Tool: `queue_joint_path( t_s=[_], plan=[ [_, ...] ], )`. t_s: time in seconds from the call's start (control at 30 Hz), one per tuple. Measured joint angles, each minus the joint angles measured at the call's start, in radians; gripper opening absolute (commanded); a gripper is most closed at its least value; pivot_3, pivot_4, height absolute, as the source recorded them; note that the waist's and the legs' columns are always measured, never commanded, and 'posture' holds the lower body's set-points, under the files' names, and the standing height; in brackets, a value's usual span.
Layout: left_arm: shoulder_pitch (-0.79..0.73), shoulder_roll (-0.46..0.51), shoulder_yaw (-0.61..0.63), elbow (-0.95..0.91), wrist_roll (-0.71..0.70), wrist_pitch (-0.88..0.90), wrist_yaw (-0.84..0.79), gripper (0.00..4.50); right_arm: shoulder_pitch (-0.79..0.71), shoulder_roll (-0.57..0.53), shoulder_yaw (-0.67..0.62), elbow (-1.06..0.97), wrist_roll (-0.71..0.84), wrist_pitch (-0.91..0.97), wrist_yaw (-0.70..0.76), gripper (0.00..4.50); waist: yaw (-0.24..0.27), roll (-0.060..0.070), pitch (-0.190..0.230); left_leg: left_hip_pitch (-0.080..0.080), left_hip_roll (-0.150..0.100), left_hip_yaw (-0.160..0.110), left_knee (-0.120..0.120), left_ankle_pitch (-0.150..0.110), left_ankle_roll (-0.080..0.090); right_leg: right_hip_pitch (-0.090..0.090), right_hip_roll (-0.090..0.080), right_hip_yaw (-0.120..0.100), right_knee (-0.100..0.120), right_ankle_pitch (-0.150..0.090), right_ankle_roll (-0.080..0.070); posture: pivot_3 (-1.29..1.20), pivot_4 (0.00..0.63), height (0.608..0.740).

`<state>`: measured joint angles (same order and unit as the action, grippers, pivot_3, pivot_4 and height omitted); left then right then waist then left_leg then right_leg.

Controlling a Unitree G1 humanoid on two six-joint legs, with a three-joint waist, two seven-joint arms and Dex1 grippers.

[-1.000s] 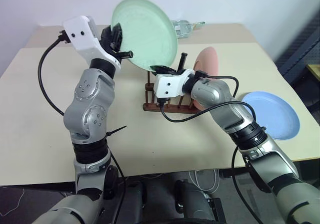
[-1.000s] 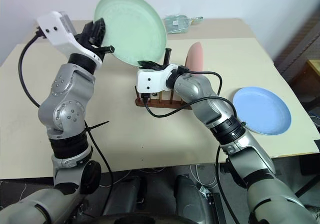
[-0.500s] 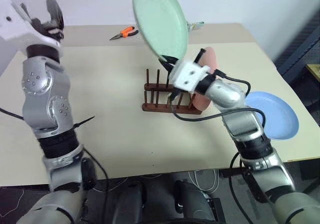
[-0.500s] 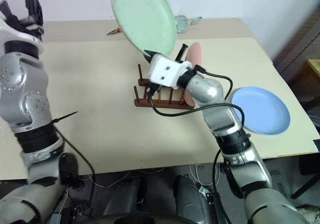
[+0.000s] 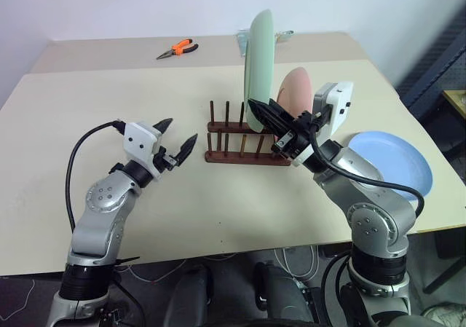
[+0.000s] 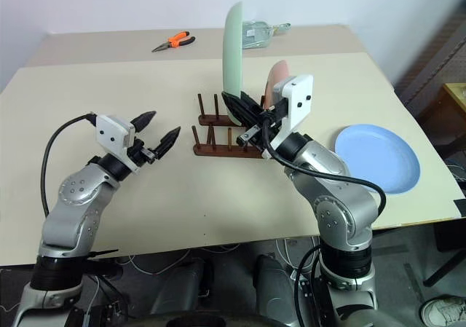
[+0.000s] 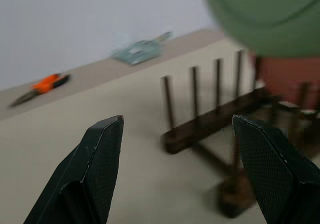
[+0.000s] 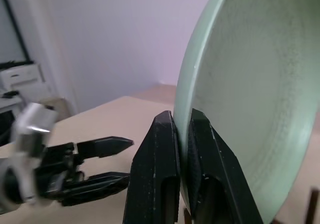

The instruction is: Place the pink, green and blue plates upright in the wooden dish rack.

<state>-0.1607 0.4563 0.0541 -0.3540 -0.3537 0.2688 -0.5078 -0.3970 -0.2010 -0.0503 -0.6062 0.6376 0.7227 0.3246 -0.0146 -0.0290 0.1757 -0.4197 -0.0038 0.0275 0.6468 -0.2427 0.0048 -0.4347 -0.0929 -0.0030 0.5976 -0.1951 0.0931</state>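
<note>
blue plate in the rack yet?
No, the blue plate lies flat on the table, apart from the wooden dish rack.

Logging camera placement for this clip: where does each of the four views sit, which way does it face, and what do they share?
Left eye: on the head, looking forward and down at the table; both arms show.
Right eye: beside it, same scene.
Left wrist: on the left arm, looking along the open left gripper at the dish rack.
Right wrist: on the right arm, looking along the right gripper, shut on the green plate, toward the left gripper.
Shared: all four show the green plate; both eye views and the left wrist show the pink plate.
</note>
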Motion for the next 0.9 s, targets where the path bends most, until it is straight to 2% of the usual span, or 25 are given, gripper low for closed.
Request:
queue_joint_path(
  t_s=[0.13,0.33,0.9],
  plan=[
    [0.035,0.031,-0.040,-0.067,-0.067,0.083,-0.082,3.55,0.027,-0.001,-0.015,0.000,0.037,0.020,-0.029,0.00,0.000,0.001,0.001,0.000,0.000,0.001,0.000,0.000,0.000,0.000,0.000,-0.001,0.000,0.000,0.000,0.00,0.150,0.738],
    [0.053,0.055,-0.091,-0.130,-0.091,0.151,-0.126,3.55,0.027,-0.001,-0.052,0.002,0.123,0.052,-0.061,0.00,0.001,0.001,0.001,0.000,0.000,0.001,0.001,0.000,0.001,0.000,0.002,-0.001,0.000,0.000,0.000,0.00,0.150,0.738],
    [0.054,0.047,-0.119,-0.124,-0.050,0.137,-0.133,3.55,-0.021,-0.018,-0.046,-0.010,0.204,0.052,-0.088,0.00,0.002,0.002,0.001,-0.001,0.000,0.001,0.003,0.001,0.001,0.001,0.006,-0.001,0.000,0.000,0.001,0.00,0.150,0.738]
  ],
)
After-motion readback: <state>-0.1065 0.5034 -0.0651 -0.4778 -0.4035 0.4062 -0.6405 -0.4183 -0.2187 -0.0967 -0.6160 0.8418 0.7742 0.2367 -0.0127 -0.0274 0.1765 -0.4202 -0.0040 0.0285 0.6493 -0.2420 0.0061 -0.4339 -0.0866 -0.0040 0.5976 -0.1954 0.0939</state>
